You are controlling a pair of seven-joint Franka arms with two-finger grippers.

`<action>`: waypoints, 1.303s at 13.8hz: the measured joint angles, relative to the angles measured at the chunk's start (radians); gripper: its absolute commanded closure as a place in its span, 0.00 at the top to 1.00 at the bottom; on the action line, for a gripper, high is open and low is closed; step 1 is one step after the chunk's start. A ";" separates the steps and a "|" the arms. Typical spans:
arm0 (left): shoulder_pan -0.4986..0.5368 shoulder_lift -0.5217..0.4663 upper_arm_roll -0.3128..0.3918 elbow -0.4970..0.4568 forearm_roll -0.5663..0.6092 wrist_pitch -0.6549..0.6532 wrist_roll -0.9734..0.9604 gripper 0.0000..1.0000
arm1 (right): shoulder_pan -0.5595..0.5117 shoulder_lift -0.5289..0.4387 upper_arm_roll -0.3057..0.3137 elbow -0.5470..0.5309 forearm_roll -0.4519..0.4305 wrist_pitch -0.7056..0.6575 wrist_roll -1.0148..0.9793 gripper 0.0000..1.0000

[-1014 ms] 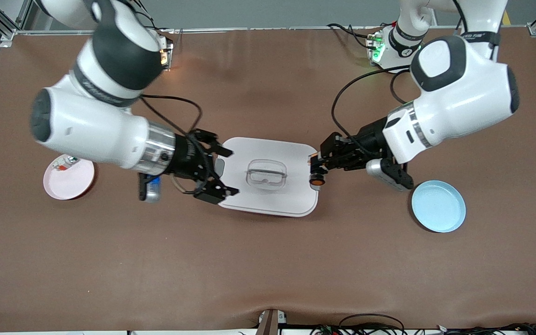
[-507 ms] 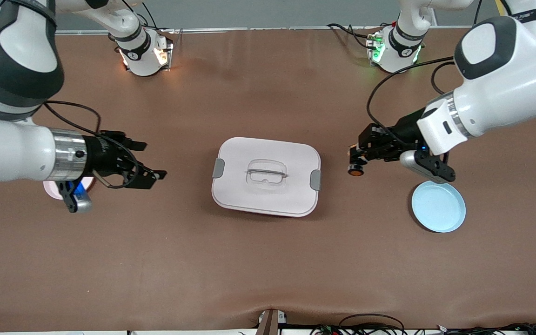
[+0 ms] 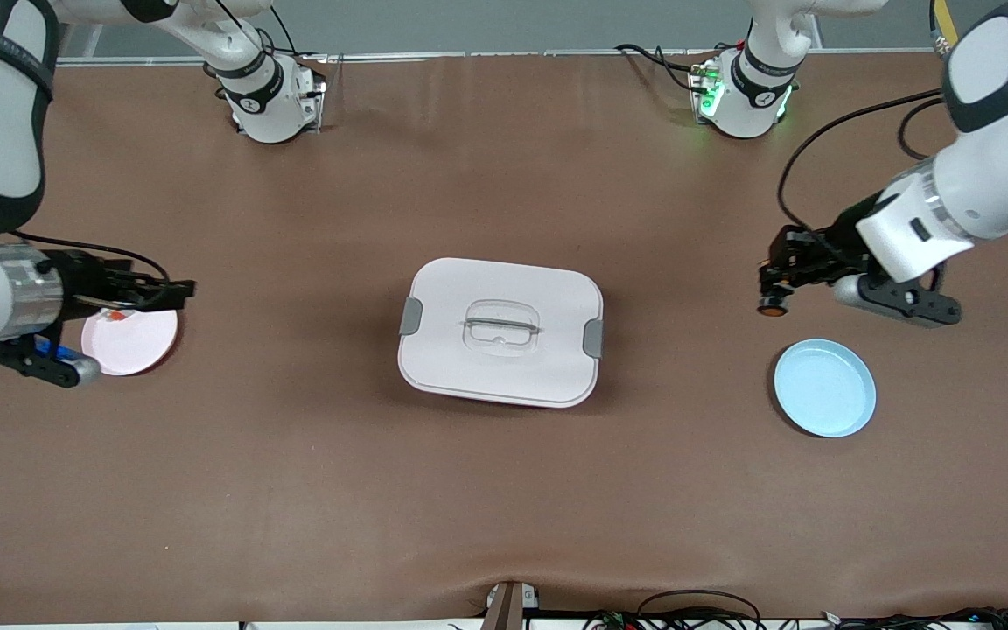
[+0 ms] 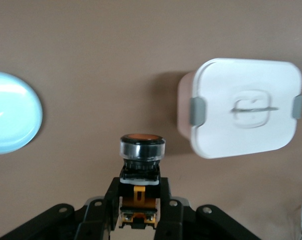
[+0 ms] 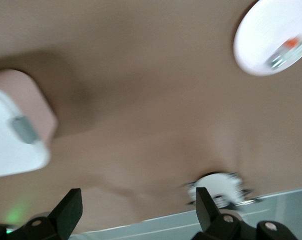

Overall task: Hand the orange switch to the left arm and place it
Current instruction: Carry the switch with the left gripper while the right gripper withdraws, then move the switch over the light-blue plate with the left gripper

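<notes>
Front view: left gripper (image 3: 771, 289) clamps orange switch (image 3: 770, 305) — body half hidden; right gripper (image 3: 167, 293) spread, empty, over pink plate (image 3: 141, 346).

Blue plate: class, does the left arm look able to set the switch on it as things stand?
Probably yes. The left gripper is shut on the switch over bare table beside the blue plate; nothing stands between, and the box lies well clear.
</notes>
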 measured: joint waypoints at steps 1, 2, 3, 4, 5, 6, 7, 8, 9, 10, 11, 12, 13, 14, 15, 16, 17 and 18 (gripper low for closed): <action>0.027 -0.007 0.000 0.001 0.021 -0.037 0.002 0.00 | -0.007 0.000 0.000 0.000 -0.054 -0.005 -0.096 1.00; 0.049 -0.014 0.001 0.001 0.056 -0.073 0.004 0.00 | -0.007 0.000 0.000 0.000 -0.110 -0.007 -0.168 1.00; 0.063 -0.024 0.001 0.001 0.102 -0.103 0.006 0.00 | -0.007 0.000 0.002 0.000 -0.158 -0.012 -0.218 1.00; 0.069 -0.036 0.001 0.001 0.148 -0.123 0.006 0.00 | -0.006 0.000 0.002 0.000 -0.187 -0.021 -0.252 1.00; 0.070 -0.046 0.001 0.001 0.179 -0.138 0.003 0.00 | -0.007 0.000 0.002 0.000 -0.204 -0.028 -0.276 1.00; 0.072 -0.054 0.001 0.001 0.200 -0.149 -0.004 0.00 | -0.010 0.000 0.001 0.000 -0.215 -0.031 -0.295 1.00; 0.079 -0.057 0.001 0.001 0.219 -0.154 -0.017 0.00 | -0.017 0.000 0.000 0.000 -0.222 -0.032 -0.315 1.00; 0.095 -0.056 0.002 0.001 0.230 -0.154 -0.046 0.00 | -0.029 0.000 0.000 0.000 -0.223 -0.033 -0.330 1.00; 0.115 -0.054 0.003 -0.001 0.239 -0.154 -0.085 0.00 | -0.044 0.000 0.000 0.000 -0.223 -0.034 -0.341 1.00; 0.133 -0.051 0.003 -0.001 0.253 -0.154 -0.122 0.00 | -0.059 0.000 0.001 0.000 -0.223 -0.034 -0.351 1.00; 0.145 -0.049 0.003 -0.002 0.269 -0.154 -0.156 0.00 | -0.072 -0.001 0.001 0.000 -0.222 -0.034 -0.357 1.00; 0.150 -0.047 0.003 -0.003 0.283 -0.154 -0.192 0.00 | -0.079 -0.001 0.002 0.000 -0.222 -0.034 -0.360 1.00; 0.150 -0.043 0.003 -0.005 0.288 -0.154 -0.233 0.00 | -0.081 -0.001 0.003 0.000 -0.222 -0.034 -0.360 1.00; 0.149 -0.039 0.000 -0.005 0.288 -0.153 -0.277 0.00 | -0.081 -0.001 0.004 0.000 -0.222 -0.034 -0.360 1.00; 0.148 -0.033 -0.001 -0.005 0.288 -0.149 -0.333 0.00 | -0.080 -0.002 0.007 0.000 -0.222 -0.034 -0.360 1.00; 0.147 -0.029 -0.002 -0.005 0.288 -0.138 -0.410 0.00 | -0.080 -0.003 0.009 0.000 -0.222 -0.034 -0.360 1.00; 0.147 -0.025 -0.002 -0.006 0.288 -0.118 -0.511 0.00 | -0.080 -0.007 0.010 0.000 -0.222 -0.033 -0.360 1.00; 0.147 -0.022 -0.002 -0.010 0.288 -0.096 -0.618 0.00 | -0.080 -0.016 0.010 0.000 -0.222 -0.033 -0.360 1.00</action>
